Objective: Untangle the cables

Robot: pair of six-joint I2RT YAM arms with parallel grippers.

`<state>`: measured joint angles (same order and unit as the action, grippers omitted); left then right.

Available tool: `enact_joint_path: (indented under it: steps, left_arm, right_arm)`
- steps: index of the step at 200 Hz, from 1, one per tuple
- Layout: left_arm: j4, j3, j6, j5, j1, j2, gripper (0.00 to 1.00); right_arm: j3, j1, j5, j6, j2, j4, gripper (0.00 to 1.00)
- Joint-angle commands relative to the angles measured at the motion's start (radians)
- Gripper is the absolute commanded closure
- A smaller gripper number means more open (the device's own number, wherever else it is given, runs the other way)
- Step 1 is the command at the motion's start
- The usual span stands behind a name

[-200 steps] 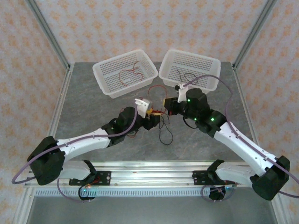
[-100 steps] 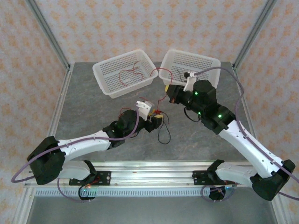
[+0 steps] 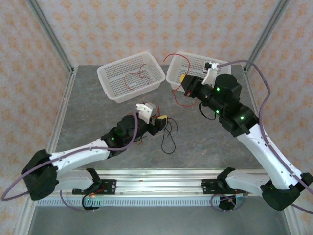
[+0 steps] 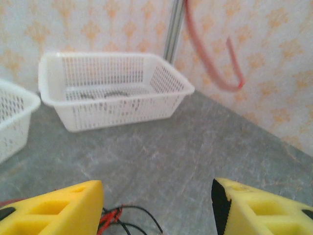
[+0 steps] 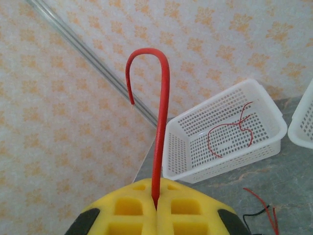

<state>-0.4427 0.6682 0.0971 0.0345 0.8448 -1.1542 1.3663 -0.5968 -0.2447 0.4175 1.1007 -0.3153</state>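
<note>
Above the grey table (image 3: pixel 88 112), right jaws pinch a red cable (image 5: pixel 160 127); left jaws stand spread.

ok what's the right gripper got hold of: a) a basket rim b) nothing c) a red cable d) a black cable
c: in the right wrist view the right gripper is shut on a red cable that rises from between its fingers and hooks over.
</note>
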Motion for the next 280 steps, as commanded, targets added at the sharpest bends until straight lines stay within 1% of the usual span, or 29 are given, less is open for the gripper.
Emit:
enact_joint_path:
  steps: [1,16,34,46,76,88,112,120,155,178,208,230,248,264,280]
  left_arm:
    - [0.065,0.041,-0.165,0.008,0.011,0.078,0.38]
    - [0.078,0.053,-0.262,0.016,0.012,0.105,0.38]
    - [0.052,0.070,-0.350,0.026,0.011,0.117,0.37]
    - [0.041,0.089,-0.401,0.052,0.011,0.109,0.35]
    - [0.110,0.182,-0.469,0.120,0.011,0.049,0.32]
    - [0.134,0.215,-0.477,0.136,0.011,0.021,0.30]
    - [0.121,0.239,-0.480,0.147,0.011,-0.009,0.30]
    - [0.104,0.240,-0.477,0.137,0.012,-0.015,0.30]
    - [0.054,0.272,-0.497,0.007,0.011,-0.069,0.30]
    - [0.026,0.300,-0.517,-0.053,0.010,-0.116,0.33]
    - [0.024,0.341,-0.540,-0.084,0.010,-0.169,0.44]
    - [0.018,0.352,-0.541,-0.083,0.010,-0.188,0.60]
    - [0.008,0.351,-0.534,-0.077,0.010,-0.188,0.78]
    - [0.000,0.345,-0.522,-0.077,0.010,-0.178,1.00]
    - [-0.005,0.336,-0.513,-0.085,0.010,-0.163,1.00]
  right_arm:
    - [0.073,0.032,-0.074,-0.128,0.046,-0.074,1.00]
    - [0.123,0.046,-0.143,-0.230,0.094,-0.136,1.00]
    - [0.175,0.049,-0.187,-0.331,0.149,-0.200,1.00]
    - [0.192,0.049,-0.214,-0.370,0.172,-0.217,1.00]
    - [0.184,0.050,-0.279,-0.361,0.203,-0.174,1.00]
    - [0.176,0.050,-0.304,-0.343,0.209,-0.149,1.00]
    - [0.147,0.050,-0.331,-0.305,0.204,-0.098,1.00]
    - [0.134,0.050,-0.339,-0.295,0.199,-0.084,1.00]
    - [0.092,0.051,-0.377,-0.249,0.183,-0.053,1.00]
    - [0.078,0.050,-0.385,-0.227,0.168,-0.050,1.00]
    - [0.062,0.051,-0.384,-0.203,0.145,-0.043,1.00]
    - [0.054,0.050,-0.380,-0.189,0.133,-0.039,1.00]
    - [0.056,0.051,-0.366,-0.180,0.133,-0.041,1.00]
    - [0.058,0.051,-0.348,-0.169,0.136,-0.044,1.00]
    - [0.056,0.049,-0.327,-0.151,0.138,-0.042,1.00]
